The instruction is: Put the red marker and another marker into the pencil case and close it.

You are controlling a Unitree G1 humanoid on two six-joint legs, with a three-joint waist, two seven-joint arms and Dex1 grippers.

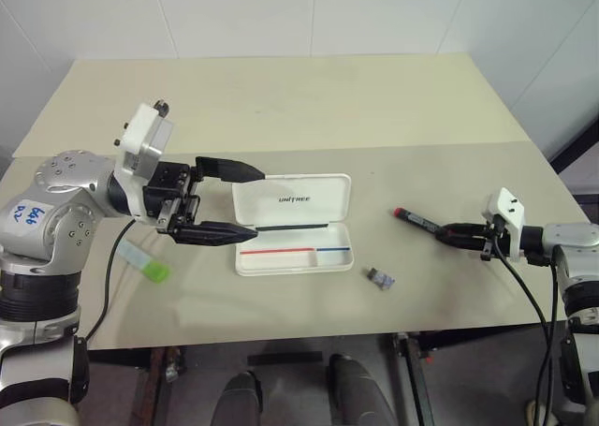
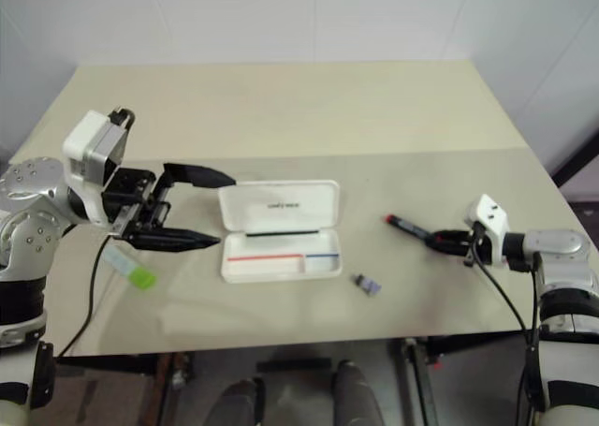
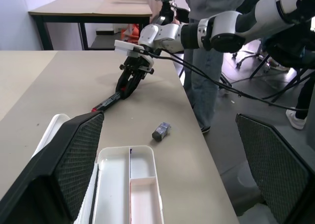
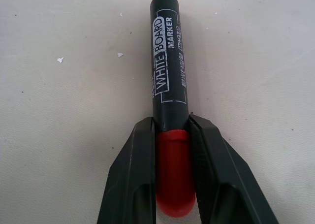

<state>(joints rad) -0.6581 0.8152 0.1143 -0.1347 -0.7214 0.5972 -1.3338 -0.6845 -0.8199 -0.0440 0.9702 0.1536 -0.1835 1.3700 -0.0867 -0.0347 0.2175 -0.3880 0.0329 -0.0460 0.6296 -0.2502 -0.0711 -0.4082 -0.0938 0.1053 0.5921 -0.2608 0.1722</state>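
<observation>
A: Where is everything sitting relative to each end effector?

B: The pencil case (image 1: 293, 224) is lying open on the worktop (image 1: 281, 98), directly ahead of the left end effector (image 1: 245, 201). Another marker (image 1: 143, 260) is lying below and just behind that one. The red marker (image 1: 417, 221) is resting between the right end effector's (image 1: 444, 231) fingers. A small bottle (image 1: 379, 277) is lying between case and right end effector.

Robot lab: plain worktables (image 3: 93, 10), wheeled chairs (image 3: 256, 61), cables.
</observation>
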